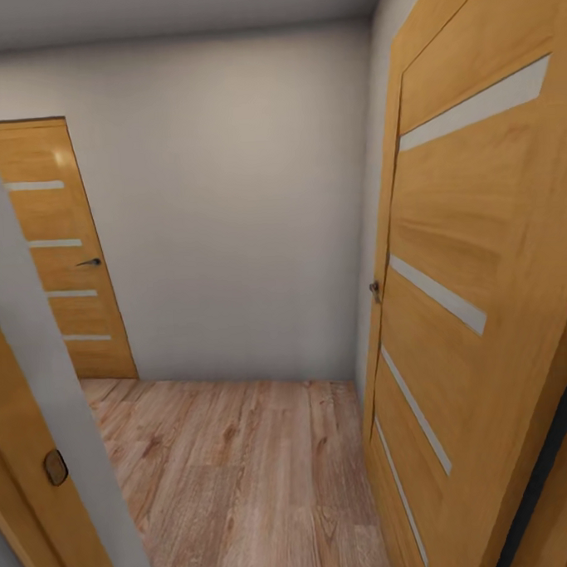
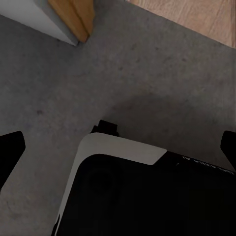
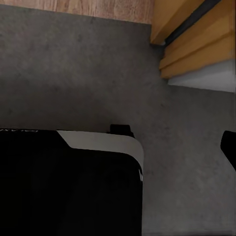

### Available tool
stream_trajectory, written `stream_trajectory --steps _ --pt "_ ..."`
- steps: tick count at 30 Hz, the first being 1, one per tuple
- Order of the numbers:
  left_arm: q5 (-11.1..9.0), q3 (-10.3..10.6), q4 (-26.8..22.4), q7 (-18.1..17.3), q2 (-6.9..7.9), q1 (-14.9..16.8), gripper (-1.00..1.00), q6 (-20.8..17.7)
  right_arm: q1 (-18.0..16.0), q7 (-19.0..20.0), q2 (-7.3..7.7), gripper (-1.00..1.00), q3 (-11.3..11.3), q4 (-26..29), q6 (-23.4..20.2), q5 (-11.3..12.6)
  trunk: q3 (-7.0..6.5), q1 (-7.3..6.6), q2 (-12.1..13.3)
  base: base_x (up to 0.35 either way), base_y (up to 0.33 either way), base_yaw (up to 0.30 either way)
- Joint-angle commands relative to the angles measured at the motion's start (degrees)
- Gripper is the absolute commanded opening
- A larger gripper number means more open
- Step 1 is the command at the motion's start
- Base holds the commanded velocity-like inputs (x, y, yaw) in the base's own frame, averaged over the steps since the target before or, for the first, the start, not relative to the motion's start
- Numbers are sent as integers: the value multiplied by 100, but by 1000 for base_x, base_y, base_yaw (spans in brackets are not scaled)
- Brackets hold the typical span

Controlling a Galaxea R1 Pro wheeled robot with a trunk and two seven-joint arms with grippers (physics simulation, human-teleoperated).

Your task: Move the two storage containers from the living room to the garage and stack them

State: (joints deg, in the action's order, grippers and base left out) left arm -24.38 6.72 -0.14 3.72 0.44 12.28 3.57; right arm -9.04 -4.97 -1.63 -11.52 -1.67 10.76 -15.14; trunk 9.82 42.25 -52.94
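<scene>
The two storage containers are out of view. In the head view I face a small hallway with light wood plank flooring (image 1: pixel 244 477) and a plain white wall (image 1: pixel 229 203). My left gripper (image 2: pixel 118 147) hangs open over dark grey concrete floor (image 2: pixel 59 88), its dark fingertips (image 2: pixel 10 147) far apart with nothing between them. My right gripper (image 3: pixel 118 147) also hangs over the concrete floor (image 3: pixel 73 64); one fingertip (image 3: pixel 228 147) shows at the picture's edge, and nothing is held. My black and white base (image 2: pixel 147 191) lies below both grippers.
An open wood-panelled door (image 1: pixel 476 307) with pale glass strips stands close on the right. A shut matching door (image 1: pixel 62 253) is at the far left. A white door frame edge (image 1: pixel 57 395) is near on the left. The concrete meets the wood planks (image 3: pixel 88 7) just ahead.
</scene>
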Motion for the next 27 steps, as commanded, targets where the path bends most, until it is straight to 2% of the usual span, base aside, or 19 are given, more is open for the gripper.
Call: stream_trajectory --steps 1,27 --pt "-42 49 -1 15 0 3 100 13 -9 -30 1 100 -48 -18 28 -60 8 1 -6 0 0 -90" --pt "-50 49 -2 15 -5 3 100 13 -10 -30 13 100 -52 -18 -42 -52 8 1 -6 34 27 -8"
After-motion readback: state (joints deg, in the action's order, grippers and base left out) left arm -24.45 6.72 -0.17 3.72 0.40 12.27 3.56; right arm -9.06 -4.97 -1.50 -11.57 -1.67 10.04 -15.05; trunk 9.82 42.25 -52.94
